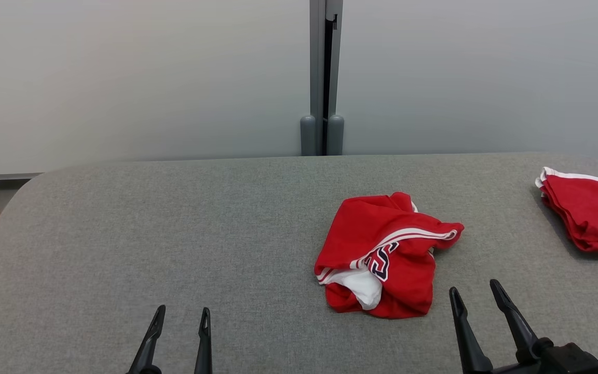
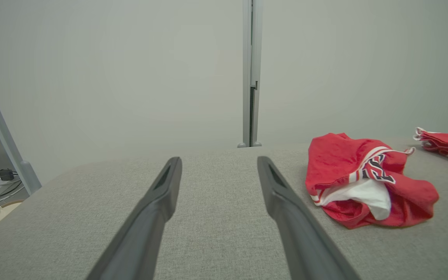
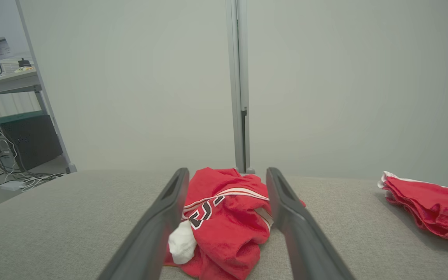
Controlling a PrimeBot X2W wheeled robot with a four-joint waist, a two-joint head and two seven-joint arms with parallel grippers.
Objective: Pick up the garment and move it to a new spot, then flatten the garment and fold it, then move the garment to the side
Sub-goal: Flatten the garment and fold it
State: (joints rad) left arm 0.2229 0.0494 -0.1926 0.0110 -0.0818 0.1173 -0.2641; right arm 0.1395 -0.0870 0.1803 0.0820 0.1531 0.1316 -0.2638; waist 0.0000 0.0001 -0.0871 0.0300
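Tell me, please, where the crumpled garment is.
In the head view the garment lies right of centre on the table, beyond the right gripper, left of the folded stack.

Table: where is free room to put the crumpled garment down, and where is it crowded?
Widest bare patch: the left half of the table, between its rounded left edge, the left gripper and the crumpled garment. A narrower strip lies between that garment and the folded red pile at the right edge. The right side is crowded.
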